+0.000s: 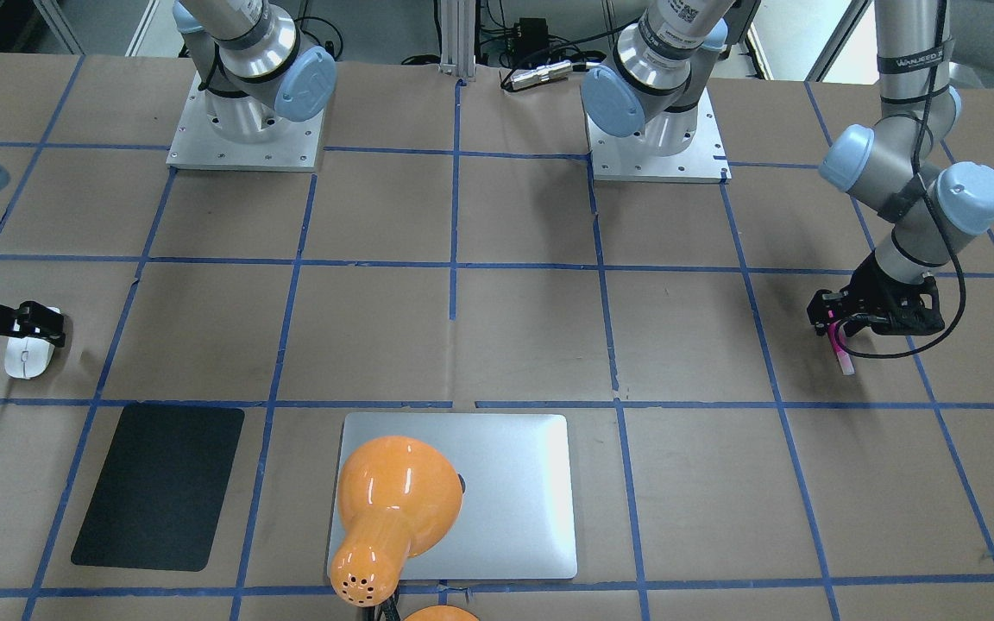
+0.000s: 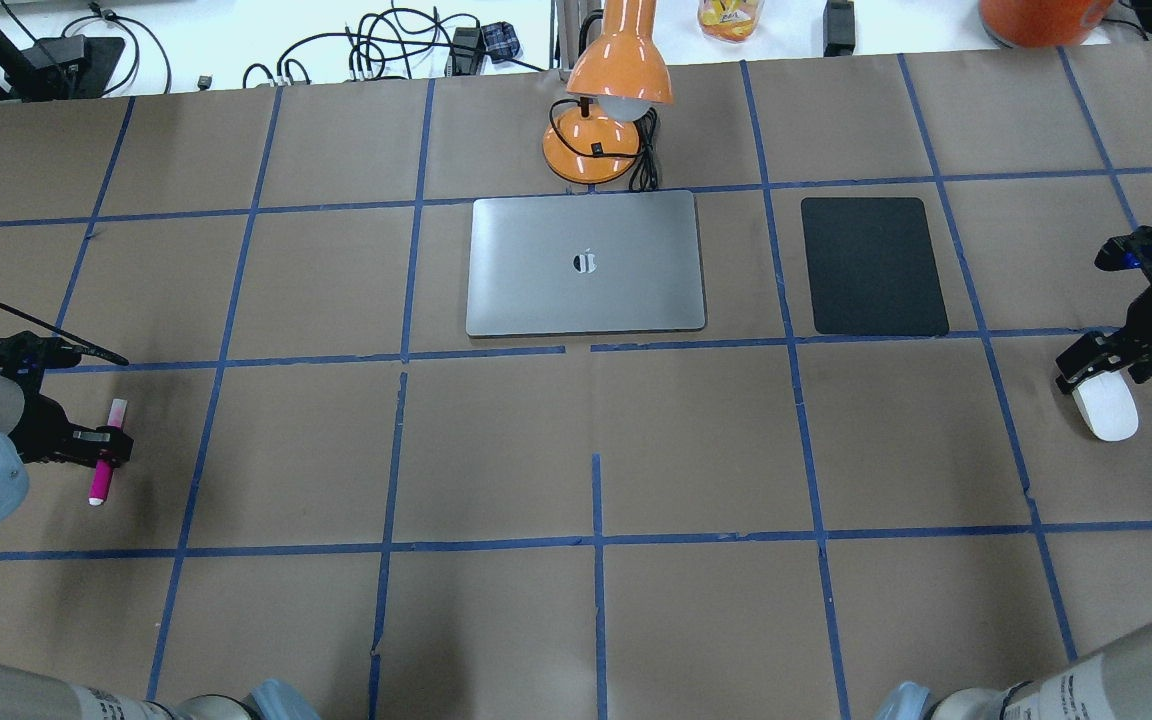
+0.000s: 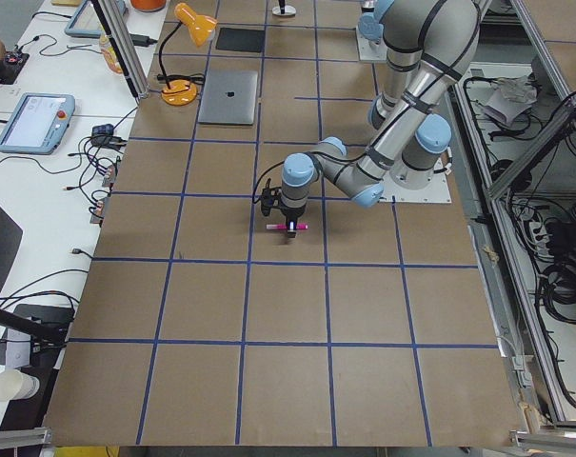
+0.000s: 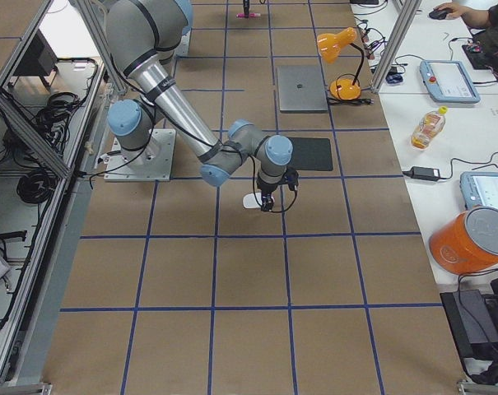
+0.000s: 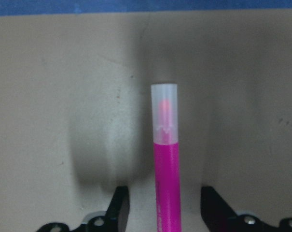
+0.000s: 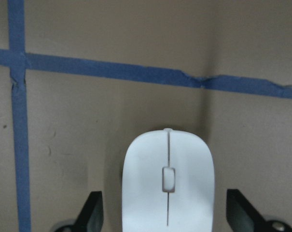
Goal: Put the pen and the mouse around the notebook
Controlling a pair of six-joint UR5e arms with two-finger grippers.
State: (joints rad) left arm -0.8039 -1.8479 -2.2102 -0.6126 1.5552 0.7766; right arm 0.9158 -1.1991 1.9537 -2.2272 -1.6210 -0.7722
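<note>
The magenta pen [image 2: 102,462] with a pale cap lies on the brown paper at the table's left edge. My left gripper [image 2: 106,447] straddles it, open; in the left wrist view both fingers [image 5: 118,205] stand clear of the pen [image 5: 166,169]. At the right edge the white mouse [image 2: 1106,412] rests on the table inside my open right gripper [image 2: 1101,375]. The right wrist view shows gaps on both sides between the mouse [image 6: 167,179] and the fingers [image 6: 91,210]. The silver notebook [image 2: 586,290] lies closed at the far centre, well away from both grippers.
An orange desk lamp [image 2: 616,70] stands just beyond the notebook, and its shade overlaps the notebook [image 1: 523,500] in the front-facing view. A matte black pad [image 2: 873,265] lies to the notebook's right. Blue tape lines grid the table [image 2: 596,440].
</note>
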